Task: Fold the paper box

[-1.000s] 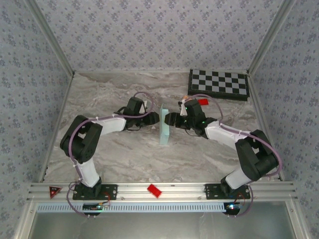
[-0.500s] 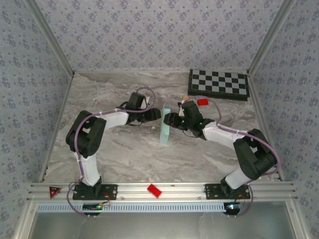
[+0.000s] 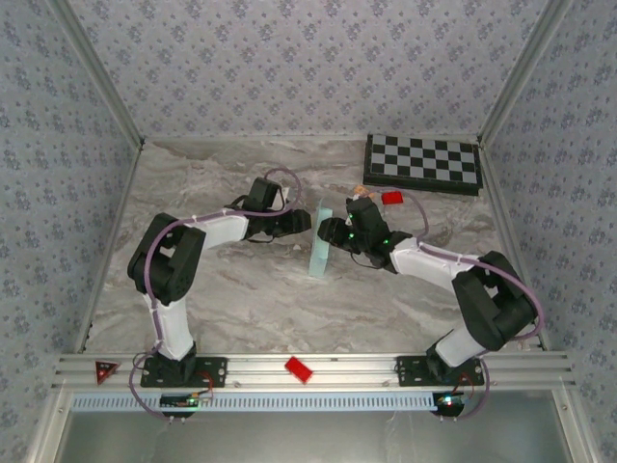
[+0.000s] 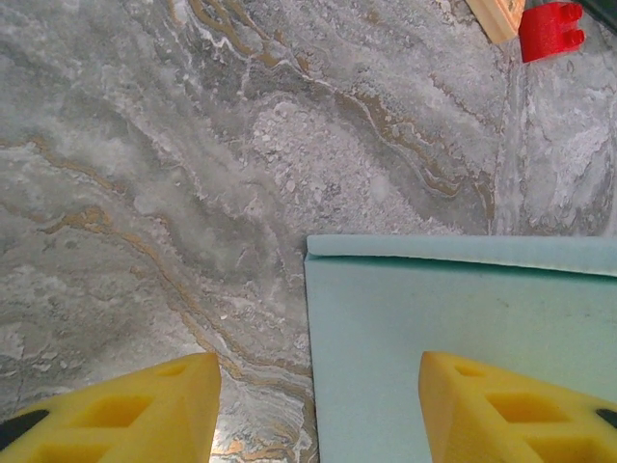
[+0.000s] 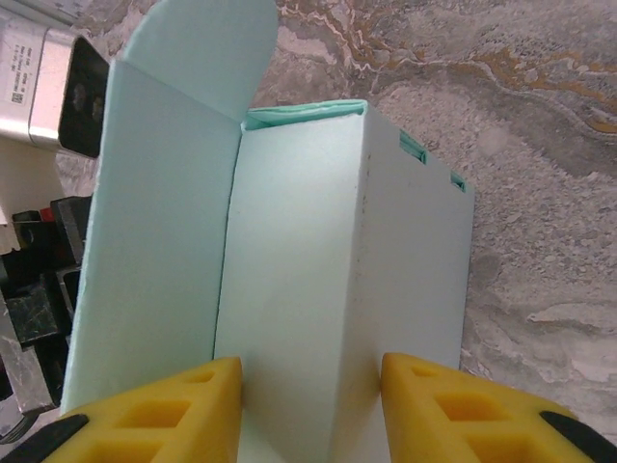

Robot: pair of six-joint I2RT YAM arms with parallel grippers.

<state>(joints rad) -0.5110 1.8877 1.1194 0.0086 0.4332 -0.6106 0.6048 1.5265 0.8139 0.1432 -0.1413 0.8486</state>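
the paper box [image 3: 320, 253] is half formed. it stands on edge on the table [image 3: 222, 289], right between the two sets of jaws, which come at it from opposite sides. from the right wrist, the box body with its long crease sits inside the right jaws, a yellow fingertip [image 5: 154, 410] at either flank. a rounded flap [image 5: 198, 39] stands open off the far end beyond them. the tips look to be up against the card, but i cannot tell whether they truly pinch it. the left jaws are apart with nothing in them. a flat panel of the card lies just ahead of them, its edge about midway across the gap.

i'd say the step in hand is steadying the body so the open end can be shut. next, i reckon, one side must hold the thin card without crushing it while the other pushes the flap over and tucks it in.

the table is grey marble pattern with tan veins. beyond the right jaws lie a small red block [image 3: 391, 197] and a chessboard [image 3: 422, 162] by the back corner. flowered wallpaper [image 3: 308, 68] walls the space on three sides.
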